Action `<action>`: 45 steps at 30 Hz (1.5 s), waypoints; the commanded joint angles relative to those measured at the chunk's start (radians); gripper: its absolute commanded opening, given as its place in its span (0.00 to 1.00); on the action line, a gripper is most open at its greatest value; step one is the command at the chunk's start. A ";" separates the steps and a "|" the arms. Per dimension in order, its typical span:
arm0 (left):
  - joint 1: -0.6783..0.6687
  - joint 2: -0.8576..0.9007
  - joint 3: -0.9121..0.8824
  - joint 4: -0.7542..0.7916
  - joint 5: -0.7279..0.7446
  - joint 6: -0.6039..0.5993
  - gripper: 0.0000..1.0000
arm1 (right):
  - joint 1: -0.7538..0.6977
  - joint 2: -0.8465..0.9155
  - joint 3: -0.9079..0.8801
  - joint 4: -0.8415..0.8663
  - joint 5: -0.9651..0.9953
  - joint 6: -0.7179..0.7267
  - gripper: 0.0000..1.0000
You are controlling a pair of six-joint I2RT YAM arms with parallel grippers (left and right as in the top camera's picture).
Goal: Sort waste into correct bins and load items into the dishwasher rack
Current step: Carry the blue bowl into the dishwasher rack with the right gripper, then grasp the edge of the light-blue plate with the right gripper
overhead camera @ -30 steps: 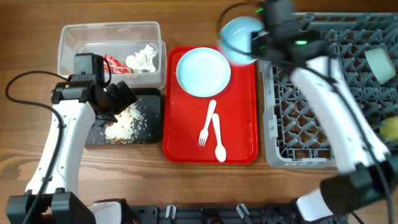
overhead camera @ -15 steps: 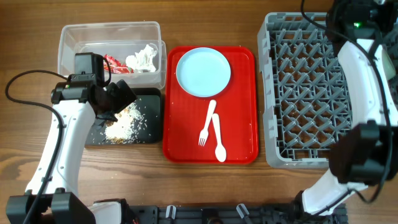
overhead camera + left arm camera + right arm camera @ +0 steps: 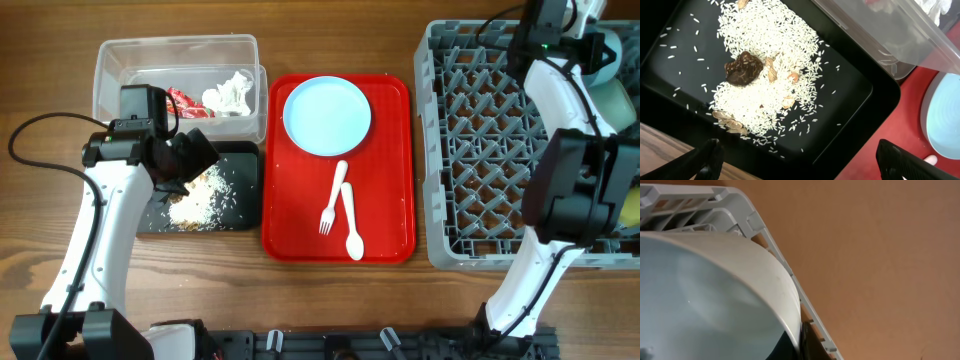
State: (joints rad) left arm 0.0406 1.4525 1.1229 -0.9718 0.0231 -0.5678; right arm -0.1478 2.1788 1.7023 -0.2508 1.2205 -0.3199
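My left gripper point(image 3: 185, 160) point(image 3: 805, 167) is open and empty, low over the black tray point(image 3: 240, 215) point(image 3: 850, 110), which holds the rice scraps point(image 3: 205, 195) point(image 3: 765, 65). The clear tub point(image 3: 120, 60) holds the red wrapper point(image 3: 185, 102) and the white tissue point(image 3: 230, 93). My right gripper point(image 3: 590, 40) point(image 3: 801, 340) is shut on the rim of the pale blue bowl point(image 3: 600, 52) point(image 3: 705, 295) at the far right corner of the grey rack point(image 3: 480, 150) point(image 3: 755, 222). The mint green bowl point(image 3: 612, 103) and yellow cup point(image 3: 630, 207) sit in the rack.
A red serving tray point(image 3: 390, 200) lies between the bins and the rack. It holds the pale blue plate point(image 3: 327, 116), the white fork point(image 3: 331, 205) and the spoon point(image 3: 350, 225). My right arm stretches along the rack's right side.
My right arm has carried the pale blue bowl from above the red tray's far right corner to the rack's far right corner. The left arm has not moved.
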 commanded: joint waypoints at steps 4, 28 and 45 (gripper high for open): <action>0.005 -0.016 0.003 0.002 -0.013 -0.017 0.98 | 0.016 0.021 -0.013 -0.150 -0.069 0.090 0.32; 0.005 -0.016 0.003 0.001 -0.013 -0.017 1.00 | 0.356 -0.305 -0.016 -0.565 -1.487 0.443 0.77; 0.005 -0.016 0.003 -0.010 -0.013 -0.017 1.00 | 0.515 0.066 -0.020 -0.568 -1.223 0.819 0.25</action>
State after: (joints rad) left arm 0.0406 1.4525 1.1233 -0.9806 0.0231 -0.5682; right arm 0.3679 2.2288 1.6894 -0.8265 0.0078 0.4557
